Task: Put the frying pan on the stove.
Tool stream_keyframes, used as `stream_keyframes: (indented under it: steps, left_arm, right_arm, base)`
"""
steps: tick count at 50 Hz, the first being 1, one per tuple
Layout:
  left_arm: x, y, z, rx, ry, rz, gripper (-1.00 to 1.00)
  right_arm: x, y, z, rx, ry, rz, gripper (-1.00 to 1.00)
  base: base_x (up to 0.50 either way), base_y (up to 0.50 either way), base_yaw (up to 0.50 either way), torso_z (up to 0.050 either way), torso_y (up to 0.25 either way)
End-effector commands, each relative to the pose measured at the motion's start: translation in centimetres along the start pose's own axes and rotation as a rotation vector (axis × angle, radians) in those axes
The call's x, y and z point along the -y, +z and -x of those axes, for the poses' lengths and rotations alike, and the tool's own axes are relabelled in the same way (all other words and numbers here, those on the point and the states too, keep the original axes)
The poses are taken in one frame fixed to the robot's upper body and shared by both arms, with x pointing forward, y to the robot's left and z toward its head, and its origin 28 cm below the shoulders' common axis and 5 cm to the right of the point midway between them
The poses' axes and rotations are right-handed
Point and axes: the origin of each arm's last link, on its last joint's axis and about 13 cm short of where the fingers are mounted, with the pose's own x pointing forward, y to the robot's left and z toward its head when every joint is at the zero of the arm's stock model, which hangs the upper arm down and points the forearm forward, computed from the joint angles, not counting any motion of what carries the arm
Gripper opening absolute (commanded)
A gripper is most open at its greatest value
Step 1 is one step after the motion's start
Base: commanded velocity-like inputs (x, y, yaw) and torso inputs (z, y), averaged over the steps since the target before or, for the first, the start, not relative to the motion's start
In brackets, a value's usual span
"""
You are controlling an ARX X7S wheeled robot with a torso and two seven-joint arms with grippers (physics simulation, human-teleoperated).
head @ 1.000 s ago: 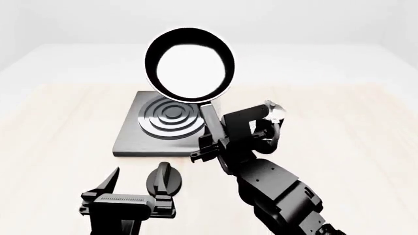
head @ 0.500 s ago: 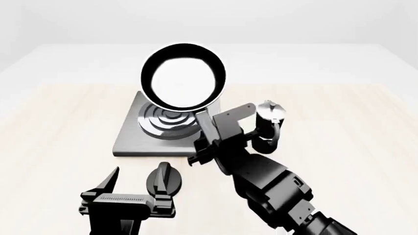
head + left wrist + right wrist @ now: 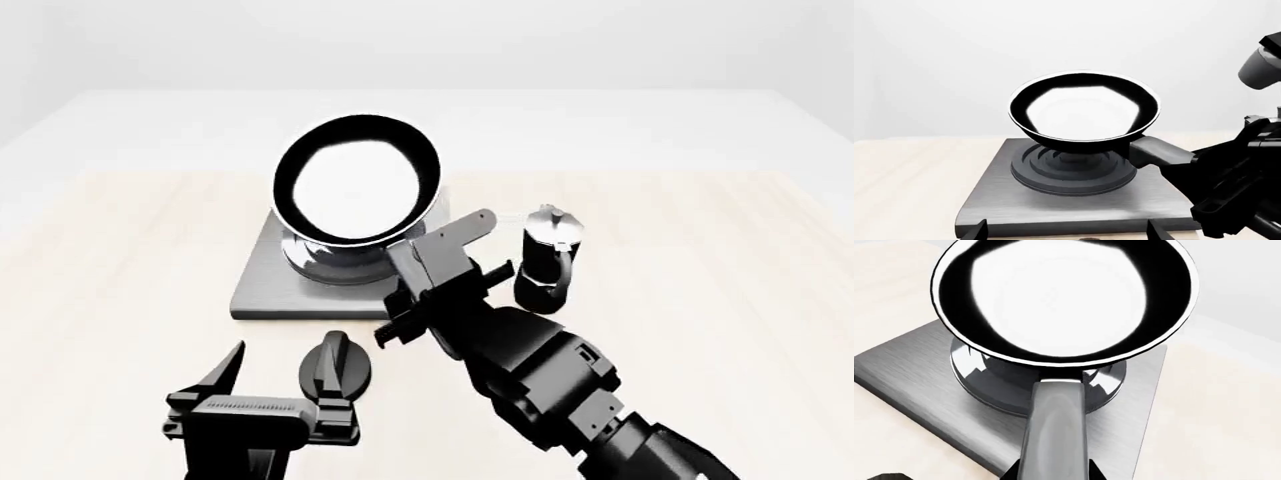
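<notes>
Glossy black pan with mirror-bright inside sits tilted over the stove burner rings, right end effector clamped on its handle; left end effector spread wide.

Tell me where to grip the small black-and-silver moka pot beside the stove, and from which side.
Grip the small black-and-silver moka pot around its narrow waist, coming in from the robot's right, jaws level. It stands upright, so a side grasp should keep it steady. Its handle points to the robot's right, and the right arm and the square grey stove crowd its other side.

One frying pan, one stove, one moka pot, one knob, two claws
</notes>
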Motion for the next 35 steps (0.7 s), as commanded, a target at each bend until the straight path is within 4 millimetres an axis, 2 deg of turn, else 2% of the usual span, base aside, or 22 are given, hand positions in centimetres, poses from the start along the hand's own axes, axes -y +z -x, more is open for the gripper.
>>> stream_keyframes:
  steps: [1, 35]
  left_arm:
    - [0.1, 0.0, 0.0, 0.000, -0.002, -0.003, 1.00]
    - [0.1, -0.3, 0.0, -0.006, -0.001, -0.005, 1.00]
  right_arm:
    - [0.6, 1.8, -0.4, 0.050, -0.024, 0.067, -1.00]
    - [0.6, 0.7, -1.3, 0.064, -0.036, 0.061, -1.00]
  base:
    - [0.00, 0.00, 0.00, 0.000, 0.000]
    - [0.00, 0.00, 0.00, 0.001, 0.002]
